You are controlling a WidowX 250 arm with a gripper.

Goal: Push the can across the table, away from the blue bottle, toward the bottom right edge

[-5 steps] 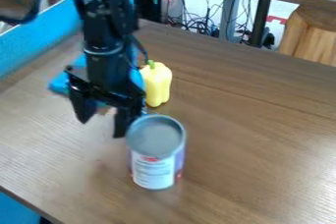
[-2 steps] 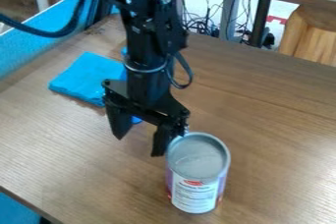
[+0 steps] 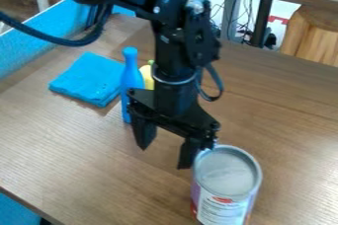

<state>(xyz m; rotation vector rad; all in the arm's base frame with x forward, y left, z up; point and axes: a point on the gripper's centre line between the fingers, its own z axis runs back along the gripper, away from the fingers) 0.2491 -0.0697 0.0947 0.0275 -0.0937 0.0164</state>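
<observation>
Firstly, one wood-grain bench [image 3: 72,145], the largest item; a bare corner and near-left edge at lower left, broad wood surface running right from the arm and can.

One blue panel [image 3: 39,34], along the bench's upper-left side.

One black robot arm [image 3: 178,46], entering from the top, its cable looping to the left.

One black hand [image 3: 164,158], pointing down over the bench; fingers spread wide, a gap between them, nothing gripped. The finger nearer the can is at the upper-left rim, apparently touching.

One tin can [image 3: 228,179], upright, grey top, printed label; at lower right of the hand, its base cut off by the view's bottom edge. Wood lies to either side of it.

One blue cloth [image 3: 89,78], folded flat, left of the arm, well apart from the can.

One blue bottle [image 3: 130,83], slender, upright, just right of the cloth, partly behind the hand.

One yellow pepper [image 3: 147,75], green-stemmed, mostly hidden behind arm and bottle.
</observation>
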